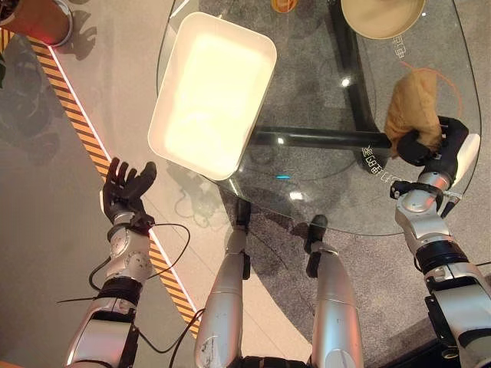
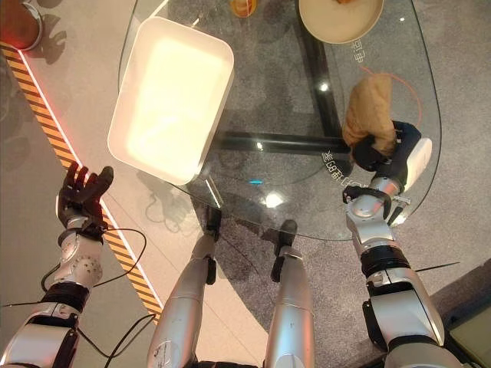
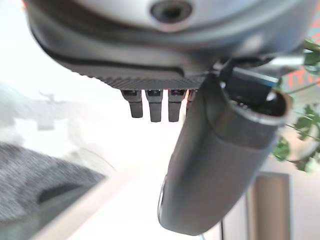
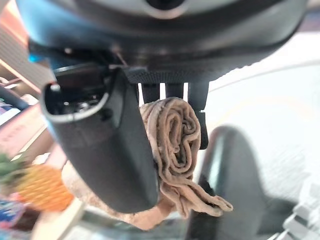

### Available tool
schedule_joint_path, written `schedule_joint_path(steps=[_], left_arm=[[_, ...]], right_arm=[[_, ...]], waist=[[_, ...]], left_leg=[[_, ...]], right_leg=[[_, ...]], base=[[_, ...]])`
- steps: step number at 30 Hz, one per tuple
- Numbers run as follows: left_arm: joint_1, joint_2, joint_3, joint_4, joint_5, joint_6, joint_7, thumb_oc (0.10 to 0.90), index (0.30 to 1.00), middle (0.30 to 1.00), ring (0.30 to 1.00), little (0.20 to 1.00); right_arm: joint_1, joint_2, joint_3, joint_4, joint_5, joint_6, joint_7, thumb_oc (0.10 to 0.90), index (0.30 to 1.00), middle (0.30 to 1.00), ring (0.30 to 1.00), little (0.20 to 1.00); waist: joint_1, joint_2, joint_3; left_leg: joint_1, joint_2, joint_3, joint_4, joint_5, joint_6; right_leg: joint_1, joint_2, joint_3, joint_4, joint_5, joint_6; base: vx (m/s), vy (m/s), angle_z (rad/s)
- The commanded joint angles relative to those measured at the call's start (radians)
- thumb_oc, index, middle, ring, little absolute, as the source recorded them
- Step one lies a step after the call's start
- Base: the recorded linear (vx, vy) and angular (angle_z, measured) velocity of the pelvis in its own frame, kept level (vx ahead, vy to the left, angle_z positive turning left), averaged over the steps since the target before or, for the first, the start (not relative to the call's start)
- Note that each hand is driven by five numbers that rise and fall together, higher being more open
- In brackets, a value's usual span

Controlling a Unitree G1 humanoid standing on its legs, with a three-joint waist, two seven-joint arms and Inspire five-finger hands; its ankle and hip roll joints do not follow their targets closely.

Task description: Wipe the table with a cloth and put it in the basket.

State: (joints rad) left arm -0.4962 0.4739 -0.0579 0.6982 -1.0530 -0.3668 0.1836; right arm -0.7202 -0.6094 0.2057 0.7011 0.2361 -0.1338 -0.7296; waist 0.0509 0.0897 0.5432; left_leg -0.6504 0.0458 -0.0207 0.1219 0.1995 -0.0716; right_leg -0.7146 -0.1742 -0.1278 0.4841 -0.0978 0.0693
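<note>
A tan cloth (image 1: 413, 106) is held bunched above the glass table (image 1: 322, 192) near its right edge. My right hand (image 1: 433, 146) grips the cloth's near end, and the right wrist view shows the folded cloth (image 4: 172, 145) pinched between thumb and fingers. The basket, a white rectangular tray (image 1: 213, 92), sits on the table's left side, tilted diagonally. My left hand (image 1: 123, 188) hangs open off the table's left edge, above the floor, holding nothing.
A tan bowl (image 1: 382, 15) stands at the table's far edge, with an orange object (image 1: 284, 4) to its left. A yellow-and-black striped line (image 1: 77, 123) runs across the floor on the left. A dark bar (image 1: 322, 138) runs under the glass.
</note>
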Motion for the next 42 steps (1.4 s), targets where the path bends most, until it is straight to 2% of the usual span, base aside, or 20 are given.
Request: schedule_joint_path(steps=[1, 6, 8, 9, 17, 26, 37, 42], left_arm=[[-0.027, 0.069, 0.092, -0.045, -0.035, -0.118, -0.016, 0.800, 0.900, 0.900, 0.900, 0.900], [-0.033, 0.058, 0.095, -0.121, -0.052, -0.115, -0.062, 0.800, 0.900, 0.900, 0.900, 0.900], [-0.031, 0.029, 0.093, -0.180, -0.083, -0.108, -0.144, 0.800, 0.900, 0.900, 0.900, 0.900], [-0.034, 0.011, 0.091, -0.211, -0.121, -0.083, -0.215, 0.800, 0.900, 0.900, 0.900, 0.900], [-0.035, -0.029, 0.063, -0.372, -0.190, 0.013, -0.348, 0.800, 0.900, 0.900, 0.900, 0.900], [-0.067, -0.046, 0.022, -0.483, -0.239, 0.134, -0.403, 0.800, 0.900, 0.900, 0.900, 0.900], [-0.116, -0.053, -0.034, -0.558, -0.247, 0.202, -0.407, 0.800, 0.900, 0.900, 0.900, 0.900], [-0.130, -0.062, -0.062, -0.582, -0.252, 0.230, -0.406, 0.800, 0.900, 0.900, 0.900, 0.900]], right_arm=[[-0.027, -0.048, -0.038, -0.150, -0.074, -0.093, -0.110, 0.100, 0.300, 0.300, 0.300, 0.200], [-0.007, -0.029, -0.059, -0.255, -0.120, -0.087, -0.114, 0.100, 0.300, 0.300, 0.300, 0.200], [0.004, -0.009, -0.073, -0.341, -0.164, -0.093, -0.092, 0.100, 0.300, 0.300, 0.300, 0.200], [0.000, 0.003, -0.078, -0.384, -0.193, -0.096, -0.071, 0.100, 0.300, 0.300, 0.300, 0.200], [0.023, 0.046, -0.068, -0.562, -0.291, -0.116, 0.041, 0.100, 0.300, 0.300, 0.300, 0.200], [0.013, 0.078, -0.027, -0.688, -0.334, -0.138, 0.165, 0.100, 0.300, 0.300, 0.300, 0.200], [-0.017, 0.080, 0.028, -0.766, -0.321, -0.145, 0.295, 0.100, 0.300, 0.300, 0.300, 0.200], [-0.039, 0.075, 0.073, -0.811, -0.288, -0.123, 0.393, 0.100, 0.300, 0.300, 0.300, 0.200]], waist=[[-0.024, -0.026, -0.023], [-0.029, -0.027, -0.023], [-0.032, -0.028, -0.023], [-0.033, -0.027, -0.023], [-0.040, -0.030, -0.023], [-0.048, -0.037, -0.023], [-0.053, -0.043, -0.023], [-0.052, -0.047, -0.023]], left_leg=[[0.020, -0.042, 0.043, 0.124, -0.183, 0.040], [0.018, -0.040, 0.048, 0.122, -0.184, 0.039], [0.025, -0.039, 0.053, 0.119, -0.191, 0.039], [0.026, -0.038, 0.056, 0.115, -0.190, 0.038], [0.039, -0.035, 0.066, 0.105, -0.191, 0.037], [0.039, -0.033, 0.074, 0.102, -0.183, 0.036], [0.048, -0.034, 0.080, 0.098, -0.181, 0.034], [0.050, -0.036, 0.079, 0.093, -0.179, 0.033]], right_leg=[[0.028, 0.046, 0.004, -0.120, 0.078, 0.012], [0.025, 0.049, 0.010, -0.119, 0.077, 0.014], [0.031, 0.050, 0.011, -0.119, 0.070, 0.018], [0.033, 0.049, 0.011, -0.122, 0.069, 0.019], [0.053, 0.045, 0.008, -0.139, 0.070, 0.022], [0.060, 0.041, 0.005, -0.156, 0.083, 0.023], [0.073, 0.038, 0.002, -0.168, 0.090, 0.026], [0.077, 0.037, -0.002, -0.175, 0.093, 0.027]], base=[[0.00, 0.000, 0.00], [-0.01, 0.000, -0.01], [0.00, 0.000, 0.00], [0.00, 0.000, 0.00], [-0.01, 0.002, -0.06], [0.00, 0.000, 0.00], [0.00, 0.000, 0.00], [0.00, 0.000, 0.00]])
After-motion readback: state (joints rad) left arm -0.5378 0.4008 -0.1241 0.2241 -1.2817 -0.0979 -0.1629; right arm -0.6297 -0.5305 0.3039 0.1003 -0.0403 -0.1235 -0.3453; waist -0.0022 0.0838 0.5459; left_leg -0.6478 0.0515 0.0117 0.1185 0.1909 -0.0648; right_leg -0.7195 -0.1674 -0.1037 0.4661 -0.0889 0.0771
